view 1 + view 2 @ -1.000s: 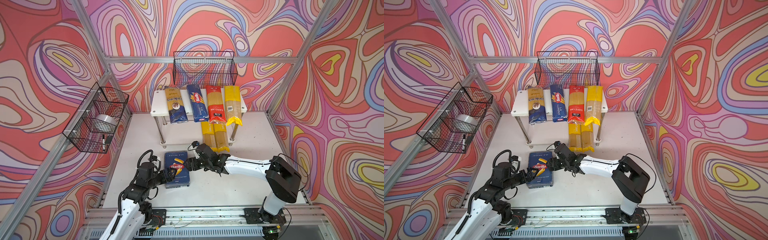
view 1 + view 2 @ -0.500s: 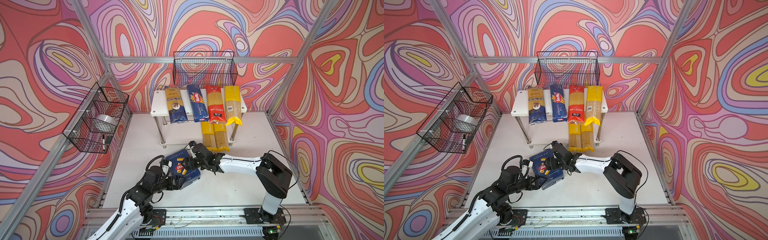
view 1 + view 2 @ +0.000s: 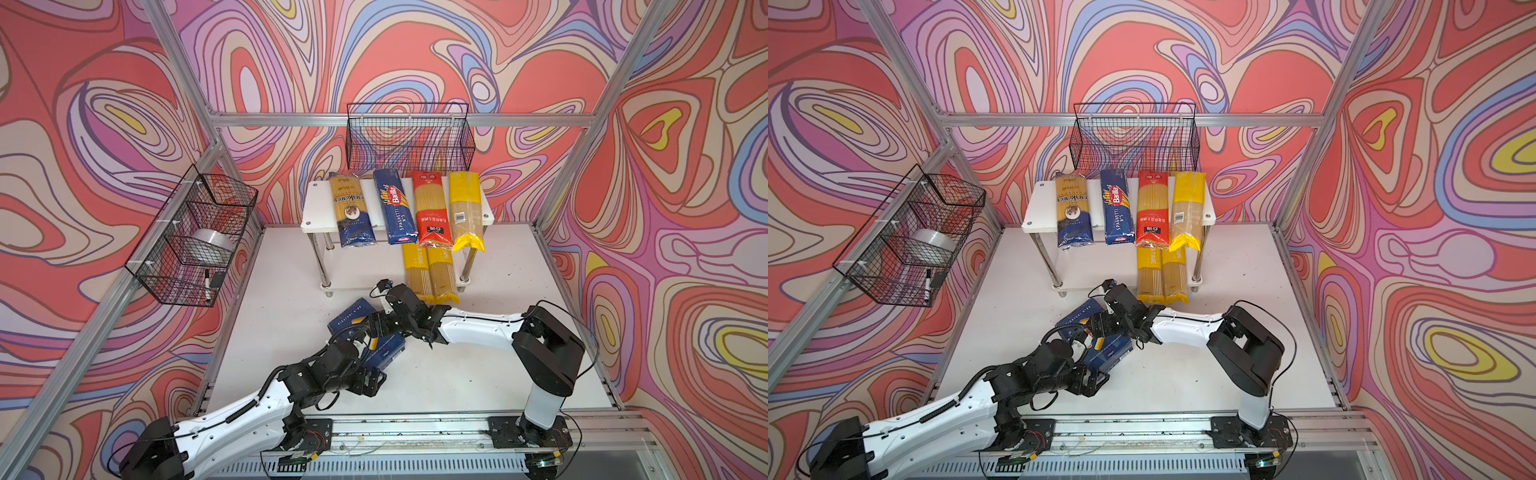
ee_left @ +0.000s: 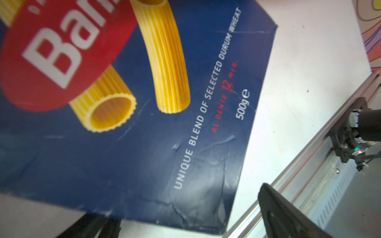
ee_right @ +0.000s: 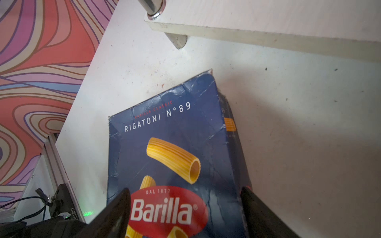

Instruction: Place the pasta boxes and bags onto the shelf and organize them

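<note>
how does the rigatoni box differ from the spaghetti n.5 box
The Barilla rigatoni box is wide and short; the Barilla Spaghetti n.5 box is long and narrow. The rigatoni box is tilted, down in front of the shelf; the spaghetti box lies flat on its top board. Both are dark blue Barilla cartons.

Seen from above, the left arm (image 3: 266,409) and right arm (image 3: 478,328) cover the middle of the rigatoni box (image 3: 348,318); just its far-left end and near corner peek out. Up close, the right gripper (image 5: 185,190) straddles it, fingers cut off by the frame edge, so a grip can't be confirmed. The left gripper (image 4: 181,208) shows one finger (image 4: 284,214) clearly; the logo is blurred. Two yellow packs (image 3: 432,274) vanish under the shelf (image 3: 316,208) top.
</note>
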You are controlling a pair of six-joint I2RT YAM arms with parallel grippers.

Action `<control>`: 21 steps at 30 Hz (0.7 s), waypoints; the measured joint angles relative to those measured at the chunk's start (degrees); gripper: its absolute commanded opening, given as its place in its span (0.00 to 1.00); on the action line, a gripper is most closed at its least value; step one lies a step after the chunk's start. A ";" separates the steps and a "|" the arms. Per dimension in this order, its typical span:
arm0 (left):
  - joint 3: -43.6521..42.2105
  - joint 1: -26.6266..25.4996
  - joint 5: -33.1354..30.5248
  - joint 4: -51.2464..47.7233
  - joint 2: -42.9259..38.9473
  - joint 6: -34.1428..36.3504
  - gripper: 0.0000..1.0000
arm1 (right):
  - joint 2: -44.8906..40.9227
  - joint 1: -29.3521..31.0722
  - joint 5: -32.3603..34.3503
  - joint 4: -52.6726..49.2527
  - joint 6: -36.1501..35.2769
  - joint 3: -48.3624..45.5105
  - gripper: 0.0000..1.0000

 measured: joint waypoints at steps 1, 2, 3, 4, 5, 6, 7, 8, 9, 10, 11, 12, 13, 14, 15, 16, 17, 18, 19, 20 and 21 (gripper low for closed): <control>0.00 -0.22 -0.35 0.26 0.50 -0.02 1.00 | 0.02 0.00 -0.11 0.11 0.02 0.00 0.85; 0.00 -0.31 -0.55 0.44 0.68 -0.04 1.00 | 0.04 -0.02 -0.20 0.20 0.04 0.00 0.85; 0.00 -0.57 -0.81 0.61 0.72 -0.11 1.00 | 0.11 -0.04 -0.33 0.42 0.09 0.00 0.85; 0.00 -0.90 -1.03 0.63 0.72 -0.20 1.00 | 0.15 -0.09 -0.55 0.79 0.17 0.00 0.85; 0.00 -1.18 -1.25 0.63 0.72 -0.22 1.00 | 0.17 -0.11 -0.74 1.05 0.22 0.00 0.85; 0.04 -1.64 -1.46 0.61 0.72 -0.22 1.00 | 0.22 -0.15 -1.01 1.42 0.24 0.00 0.85; 0.26 -2.14 -1.68 0.37 0.72 -0.20 1.00 | 0.26 -0.15 -1.11 1.75 0.26 0.00 0.85; 0.68 -2.51 -1.81 -0.24 0.72 -0.20 1.00 | 0.26 -0.15 -1.11 1.99 0.28 0.00 0.85; 1.75 -2.91 -2.27 -1.64 0.72 -0.24 1.00 | 0.26 -0.13 -0.98 2.01 0.35 0.00 0.85; 2.99 -3.19 -3.02 -3.28 0.72 -0.28 1.00 | 0.26 -0.13 -0.50 1.90 0.48 0.00 0.85; 4.20 -3.32 -3.78 -4.76 0.68 -0.46 1.00 | 0.20 -0.13 0.07 1.70 0.52 -0.02 0.86; 5.70 -3.41 -5.22 -6.71 0.48 -0.74 1.00 | -0.07 -0.11 0.98 1.27 0.59 -0.22 0.86; 7.15 -3.43 -6.91 -8.46 -0.02 -1.18 1.00 | -0.94 -0.07 2.10 1.03 0.63 -1.09 0.86; 8.39 -3.43 -8.50 -10.03 -0.66 -1.46 1.00 | -1.99 0.02 2.95 0.66 0.68 -2.08 0.87; 9.68 -3.43 -10.03 -11.15 -1.62 -1.66 1.00 | -3.82 0.13 4.11 -0.24 0.79 -3.32 0.87; 10.67 -3.43 -11.26 -11.89 -2.67 -1.92 1.00 | -5.86 0.31 5.38 -1.25 0.85 -4.33 0.87; 11.45 -3.43 -12.33 -12.46 -3.93 -2.10 1.00 | -7.72 0.44 6.54 -2.25 0.98 -4.94 0.87; 12.04 -3.34 -13.35 -13.14 -5.31 -2.25 1.00 | -9.68 0.55 7.85 -3.45 1.07 -5.18 0.87; 12.50 -3.08 -14.32 -14.01 -6.64 -2.40 1.00 | -11.30 0.63 9.01 -4.46 1.11 -5.20 0.87; 12.85 -2.73 -15.19 -14.86 -7.50 -2.34 1.00 | -12.83 0.68 10.05 -5.33 1.29 -5.18 0.87; 13.25 -1.99 -16.11 -15.78 -8.31 -2.27 1.00 | -14.23 0.68 10.95 -6.38 1.55 -5.18 0.87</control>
